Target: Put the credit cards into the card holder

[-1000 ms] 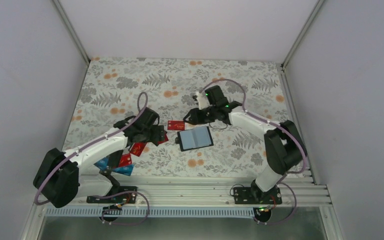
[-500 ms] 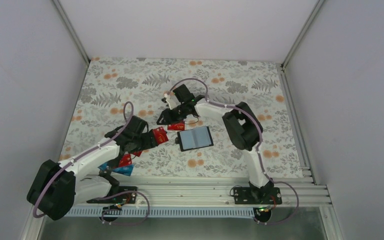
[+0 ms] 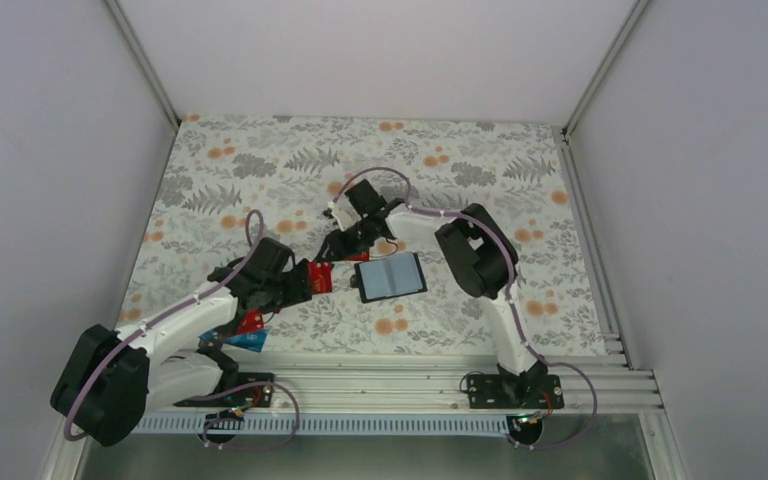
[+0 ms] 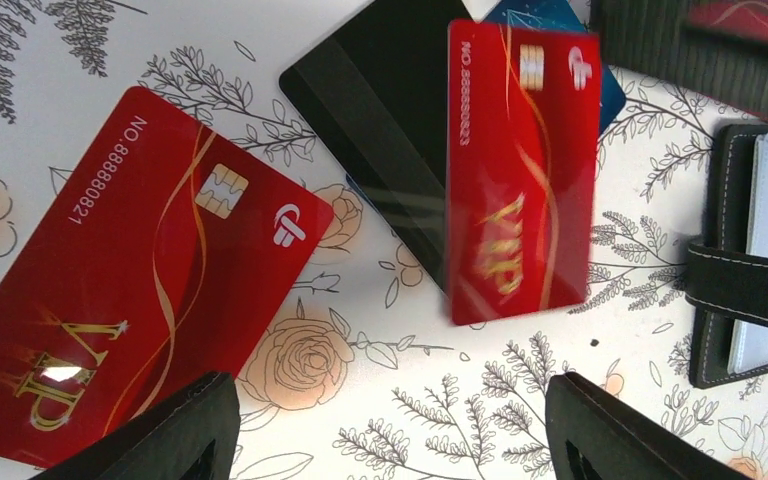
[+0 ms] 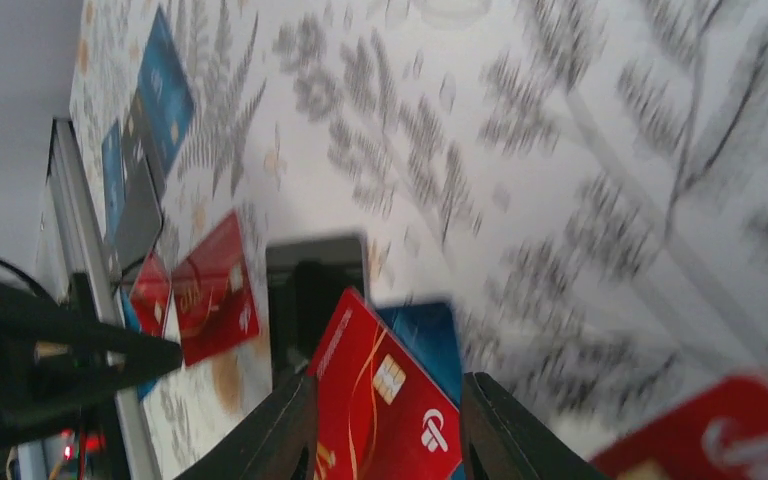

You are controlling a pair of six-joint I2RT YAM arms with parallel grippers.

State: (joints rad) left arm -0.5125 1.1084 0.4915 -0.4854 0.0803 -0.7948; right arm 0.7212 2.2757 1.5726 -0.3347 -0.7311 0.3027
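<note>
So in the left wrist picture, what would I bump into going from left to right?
You'd meet the tilted red card → black card → upright red card → card holder.

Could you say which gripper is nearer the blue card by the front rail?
Left. The left gripper is beyond the blue card; the right gripper is farther back, by the card holder.
</note>
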